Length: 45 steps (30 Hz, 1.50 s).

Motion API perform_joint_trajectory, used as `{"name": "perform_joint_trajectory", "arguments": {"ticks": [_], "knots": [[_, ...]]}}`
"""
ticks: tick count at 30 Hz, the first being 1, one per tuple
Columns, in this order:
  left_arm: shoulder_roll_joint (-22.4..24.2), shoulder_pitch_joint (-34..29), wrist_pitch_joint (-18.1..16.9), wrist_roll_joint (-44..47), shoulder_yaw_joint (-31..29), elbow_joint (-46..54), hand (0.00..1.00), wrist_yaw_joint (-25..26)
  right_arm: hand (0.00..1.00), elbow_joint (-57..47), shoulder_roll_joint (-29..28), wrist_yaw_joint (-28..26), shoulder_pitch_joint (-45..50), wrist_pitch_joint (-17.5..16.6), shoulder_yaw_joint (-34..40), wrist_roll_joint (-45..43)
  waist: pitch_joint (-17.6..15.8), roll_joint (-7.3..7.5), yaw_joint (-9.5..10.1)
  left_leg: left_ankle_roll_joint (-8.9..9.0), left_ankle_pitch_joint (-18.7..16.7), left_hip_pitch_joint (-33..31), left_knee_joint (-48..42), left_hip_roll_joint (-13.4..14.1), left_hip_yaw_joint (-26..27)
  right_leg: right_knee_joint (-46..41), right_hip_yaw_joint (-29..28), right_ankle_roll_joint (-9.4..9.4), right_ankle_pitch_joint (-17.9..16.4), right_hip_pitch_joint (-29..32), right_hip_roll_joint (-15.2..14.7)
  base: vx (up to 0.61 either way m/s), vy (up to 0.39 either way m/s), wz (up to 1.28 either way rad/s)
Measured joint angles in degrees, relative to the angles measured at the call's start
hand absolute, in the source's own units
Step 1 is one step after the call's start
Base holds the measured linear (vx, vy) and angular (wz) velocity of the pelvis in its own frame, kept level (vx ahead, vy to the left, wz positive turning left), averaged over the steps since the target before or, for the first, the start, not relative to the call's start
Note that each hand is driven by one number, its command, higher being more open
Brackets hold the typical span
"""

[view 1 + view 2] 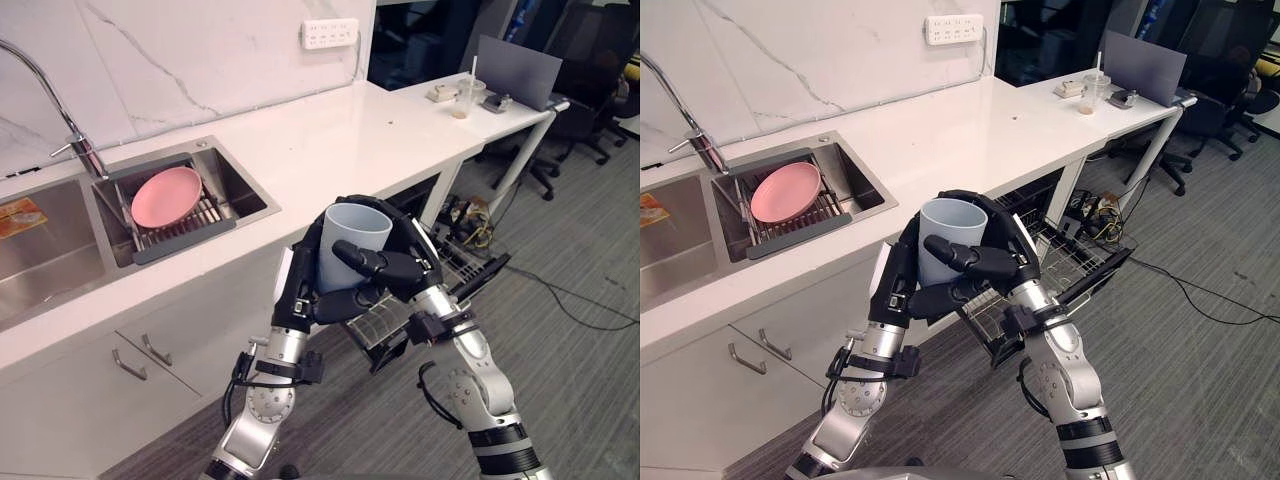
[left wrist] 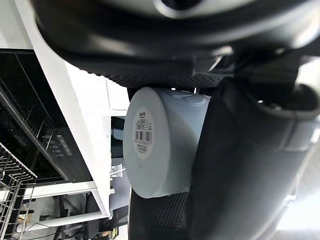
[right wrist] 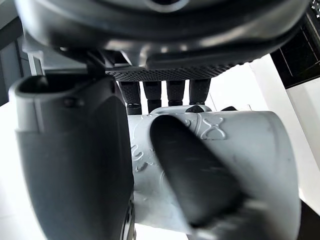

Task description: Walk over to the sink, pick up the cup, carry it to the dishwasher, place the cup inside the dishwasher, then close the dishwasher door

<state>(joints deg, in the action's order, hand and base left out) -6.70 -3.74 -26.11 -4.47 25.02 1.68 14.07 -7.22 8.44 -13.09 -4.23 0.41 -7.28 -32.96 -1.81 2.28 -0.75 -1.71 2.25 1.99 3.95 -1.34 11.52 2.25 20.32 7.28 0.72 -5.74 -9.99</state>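
A pale grey cup (image 1: 352,240) sits upright, mouth up, at the centre of the frame, clasped between both hands and lifted off every surface. The left hand (image 1: 296,288) comes up from the lower left and wraps its fingers round the cup's left wall. The right hand (image 1: 408,268) comes from the lower right, its fingers curled round the far side and its thumb laid across the front. In the left wrist view the cup's flat base carries a barcode sticker; in the right wrist view the thumb presses on its embossed wall. Just behind the hands, right of centre, the dishwasher (image 1: 1072,258) stands open with its wire rack pulled out. At the left of the frame the sink (image 1: 243,195) is set into the white tabletop (image 1: 340,140), with a pink plate (image 1: 167,195) resting on a drainer inside it below the faucet (image 1: 60,112).
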Motion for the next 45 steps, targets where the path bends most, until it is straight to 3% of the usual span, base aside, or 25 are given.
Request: {"name": "perform_joint_trajectory", "arguments": {"ticks": [7, 19, 26, 34, 37, 40, 45], "knots": [[-0.07, -0.16, 0.02, -0.11, -0.02, 0.0, 1.0, -0.02, 0.0, 0.01, -2.15, 1.22, 1.06, -0.06, 0.03, -1.45, 0.0, 0.0, -0.36, 0.01, 0.35, 0.44, 0.75, 0.0, 0.05, 0.01, -0.02, 0.0, 0.0, -0.05, 0.05, 0.0, 0.0, 0.0], [1.15, -1.47, 0.02, -2.29, -0.92, 0.01, 1.0, -0.34, 0.0, 2.56, -8.54, 6.51, 4.16, -0.84, 1.27, -16.19, -0.02, 0.02, -0.81, 0.03, 0.49, 0.54, 0.96, -0.05, -0.11, 0.05, 0.39, 0.0, -0.01, -0.21, 0.04, 0.0, 0.0, 0.0], [2.38, -1.54, -1.16, -2.19, -4.86, 0.8, 1.0, 1.13, 0.0, 6.89, -9.93, 10.36, 6.16, -4.04, 8.91, -23.68, -0.07, 0.11, -0.76, -0.01, 0.52, 0.36, 0.96, -0.17, -0.5, 0.25, 0.77, 0.0, -0.01, -0.29, -0.01, 0.0, 0.0, 0.01], [2.54, -1.54, -1.17, -1.11, -4.91, 0.8, 1.0, 0.08, 0.0, 6.88, -9.98, 11.1, 6.46, -6.82, 9.65, -30.28, -0.07, 0.11, -1.11, -0.01, 0.52, 0.11, 0.96, -0.17, -0.97, 0.69, 1.36, 0.0, 0.0, -0.48, 0.09, 0.0, -0.004, 0.02], [2.55, -1.54, -1.18, 2.56, -4.95, 0.8, 1.0, -3.39, 0.0, 6.89, -10.11, 11.14, 6.46, -7.75, 10.34, -31.2, -0.08, 0.12, -1.13, -0.01, 0.52, 0.04, 0.96, -0.18, -1.11, 0.7, 1.5, 0.0, 0.0, -0.5, 0.08, 0.0, 0.0, 0.0], [2.49, -1.6, -0.82, 9.29, -4.83, 0.8, 1.0, -10.72, 0.0, 6.9, -10.09, 11.48, 6.46, -8.32, 11.9, -31.04, -0.09, 0.13, -1.07, -0.01, 0.52, 0.03, 0.96, -0.2, -1.14, 0.7, 1.54, 0.0, 0.0, -0.51, 0.06, 0.0, 0.0, 0.0], [1.11, -1.63, 1.52, 10.34, -1.97, 0.78, 1.0, -18.58, 0.0, 8.44, -9.12, 12.06, 6.44, -6.65, 14.58, -26.79, -0.11, 0.16, -1.47, -0.01, 0.51, 0.03, 0.96, -0.19, -1.08, 0.7, 1.48, 0.0, 0.0, -0.49, 0.06, 0.0, 0.0, 0.0]]}}
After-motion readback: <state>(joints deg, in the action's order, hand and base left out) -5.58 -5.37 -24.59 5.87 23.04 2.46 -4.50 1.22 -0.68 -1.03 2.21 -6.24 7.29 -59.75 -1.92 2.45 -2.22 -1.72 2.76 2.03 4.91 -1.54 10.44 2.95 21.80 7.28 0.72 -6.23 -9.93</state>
